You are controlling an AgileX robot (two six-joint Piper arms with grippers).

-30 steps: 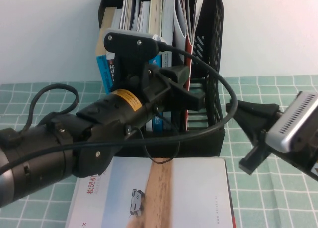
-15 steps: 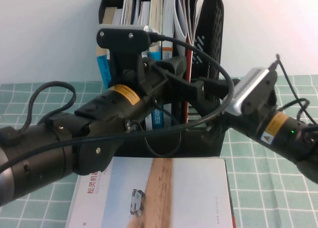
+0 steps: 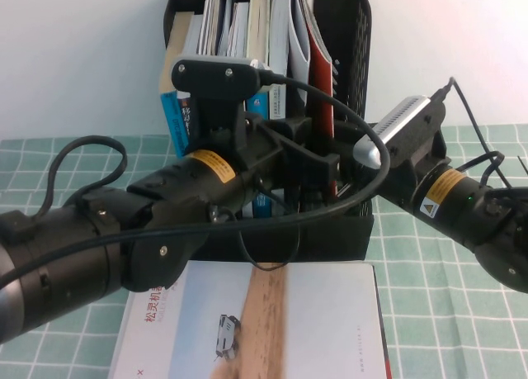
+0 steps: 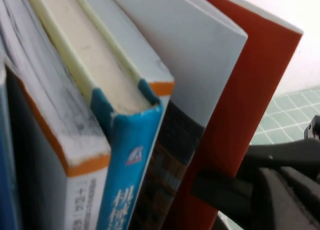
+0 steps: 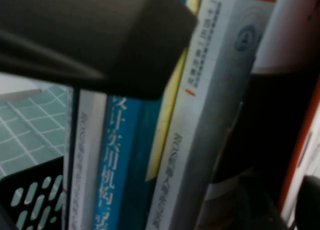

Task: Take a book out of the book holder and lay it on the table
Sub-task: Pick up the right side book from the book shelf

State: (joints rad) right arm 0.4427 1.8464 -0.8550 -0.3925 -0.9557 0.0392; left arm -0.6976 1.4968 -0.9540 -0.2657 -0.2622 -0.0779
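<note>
Book (image 3: 321,69) in red covers leans in the right-hand slot of the book holder (image 3: 353,49), at the upper centre of the high view, its top tipped toward the perforated side wall; it is not yet out.

We see the desk (image 3: 462,313), under green checked cloth, filling the lower half of the frame, with a white book (image 3: 272,329) lying flat at the bottom centre. The black rack rises behind it, packed with upright volumes, blue-spined books (image 3: 177,115) at its left end.

The red booklet looks thin and light, and we judge it will flex and sag if taken by one corner. Its cover appears smooth, so a grip could slide. The best hold, to our eye, is close to the spine edge, low on the cover, where it is stiffest and stands free of its neighbours.

The left arm sweeps in from the lower left, elbow low, wrist level, its left pincer (image 3: 312,148) at the rack's front, beside the red cover. The right arm reaches in from the right edge, angled left toward the same slot, its right pincer (image 3: 353,171) buried behind a looping cable.

Whether either pincer is spread or pinching the cover, we cannot tell.
</note>
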